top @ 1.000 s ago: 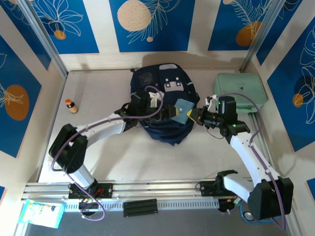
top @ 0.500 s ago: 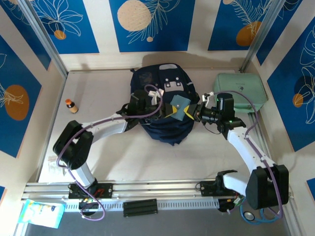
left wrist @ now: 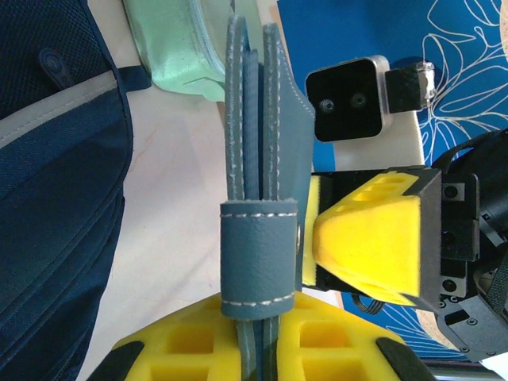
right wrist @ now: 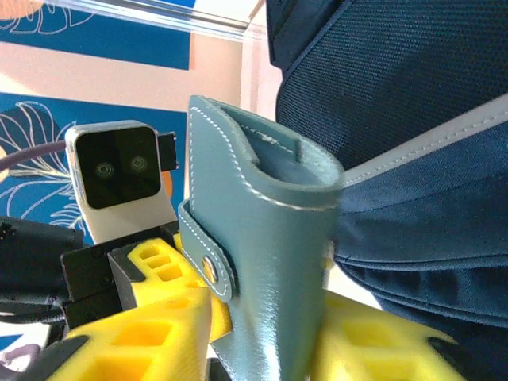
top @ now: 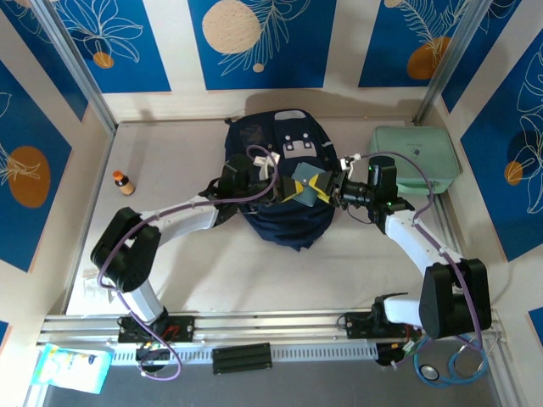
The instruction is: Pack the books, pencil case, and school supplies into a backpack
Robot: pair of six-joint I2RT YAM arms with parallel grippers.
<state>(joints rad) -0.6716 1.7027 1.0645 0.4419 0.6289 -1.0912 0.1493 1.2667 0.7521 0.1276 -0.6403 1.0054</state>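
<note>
A teal-blue booklet (top: 305,181), one of the school supplies, hangs over the navy backpack (top: 288,136) between both grippers. My left gripper (top: 284,188) is shut on its lower edge (left wrist: 258,159), the pads (left wrist: 198,341) pinching the leaves below the strap loop. My right gripper (top: 324,188) is closing, its pads (right wrist: 373,341) on either side of the booklet (right wrist: 270,262); one of its fingers (left wrist: 365,246) sits by the cover. The backpack (right wrist: 413,119) lies just behind. The books are out of view. The mint-green pencil case (top: 414,151) lies at the back right.
A small orange-capped bottle (top: 124,182) stands on the table at the left. Blue patterned walls close in the back and sides. The mint-green case (left wrist: 171,55) lies beyond the backpack's side (left wrist: 55,198).
My left arm held the booklet over the backpack while my right arm moved in toward it. The left gripper stayed shut on it, and the right jaws are closing on it too.
</note>
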